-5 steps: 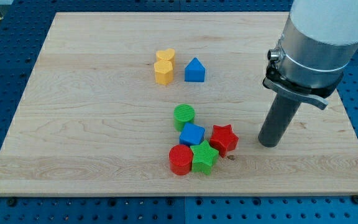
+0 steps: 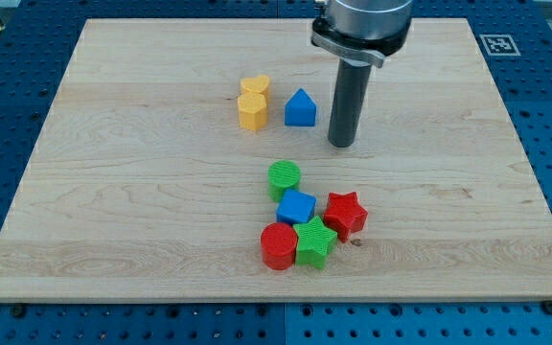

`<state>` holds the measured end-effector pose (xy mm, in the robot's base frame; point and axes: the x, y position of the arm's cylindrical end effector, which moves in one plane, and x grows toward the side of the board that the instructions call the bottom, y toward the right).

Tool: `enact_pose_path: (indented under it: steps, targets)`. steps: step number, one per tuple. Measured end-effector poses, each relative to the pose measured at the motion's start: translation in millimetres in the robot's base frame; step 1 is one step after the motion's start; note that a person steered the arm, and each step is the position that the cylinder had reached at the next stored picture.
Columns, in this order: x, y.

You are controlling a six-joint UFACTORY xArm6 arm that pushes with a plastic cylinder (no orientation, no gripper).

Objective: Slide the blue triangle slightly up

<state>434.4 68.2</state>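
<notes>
While my tip (image 2: 341,144), no jaws, holding nothing, stands just right of the blue triangle (image 2: 300,108), two yellow blocks (image 2: 252,103) left.

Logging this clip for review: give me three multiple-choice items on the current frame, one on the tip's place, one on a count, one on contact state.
1. Where is my tip relative to the blue triangle?
A. to the view's left of it
B. to the view's right and a little below
C. on top of it

2. How many red blocks lie on the board?
A. one
B. two
C. three

3. Is my tip touching the blue triangle?
A. yes, pressed against it
B. no, bare wood shows between them
C. it is hidden

Answers:
1 B, the rod's end sits right of the triangle.
2 B, a red star and a red cylinder.
3 B, a gap is visible.
</notes>
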Motion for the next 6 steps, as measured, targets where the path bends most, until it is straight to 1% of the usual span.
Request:
enact_pose_path:
  steps: [1, 2, 3, 5, 6]
  targets:
    - [-2, -34]
    - [-5, -40]
    - [-27, -59]
    - [-69, -65]
    - [-63, -65]
